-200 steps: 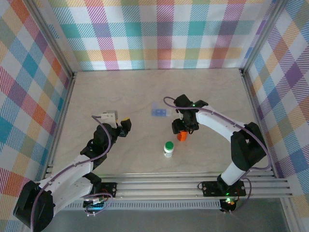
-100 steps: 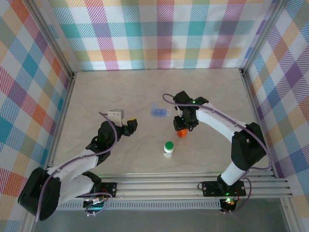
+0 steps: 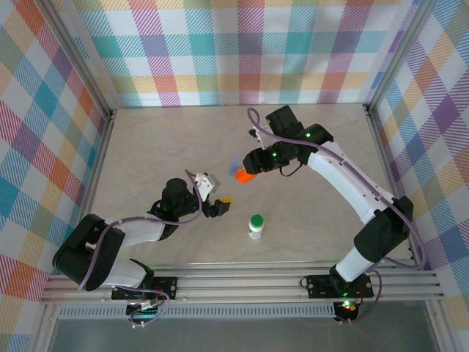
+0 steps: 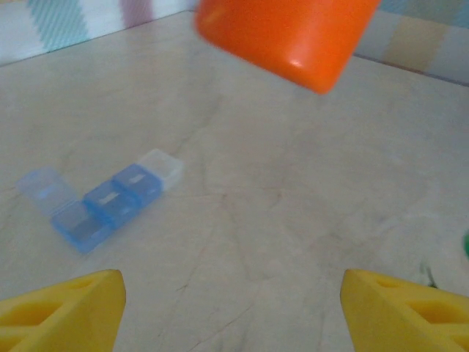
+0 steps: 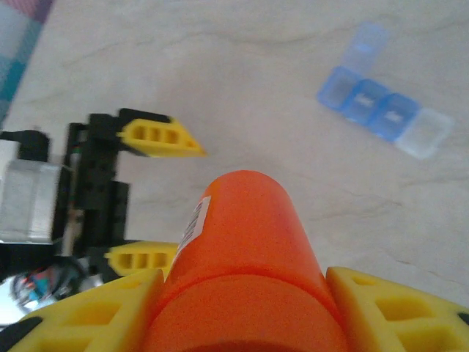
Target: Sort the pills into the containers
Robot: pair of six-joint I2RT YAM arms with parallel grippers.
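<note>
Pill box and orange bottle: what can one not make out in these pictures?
Too small and blurred, both wrist views: pills in the pill box.
Cut off by the top edge, left wrist view: orange bottle; its held end hidden by the right tool, right wrist view.

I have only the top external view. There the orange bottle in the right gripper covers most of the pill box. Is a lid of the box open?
Observer: Yes. In the right wrist view the pill box lies flat on the table, and the lid at one end is flipped open.
Operator: Thank you. How does the gripper hold the bottle?
Observer: The right gripper is shut on the orange bottle, with its jaws pressing on both sides of it.
Operator: And is something in the left gripper?
Observer: No. In the left wrist view the left gripper is open, and bare table shows between its jaws.
</note>
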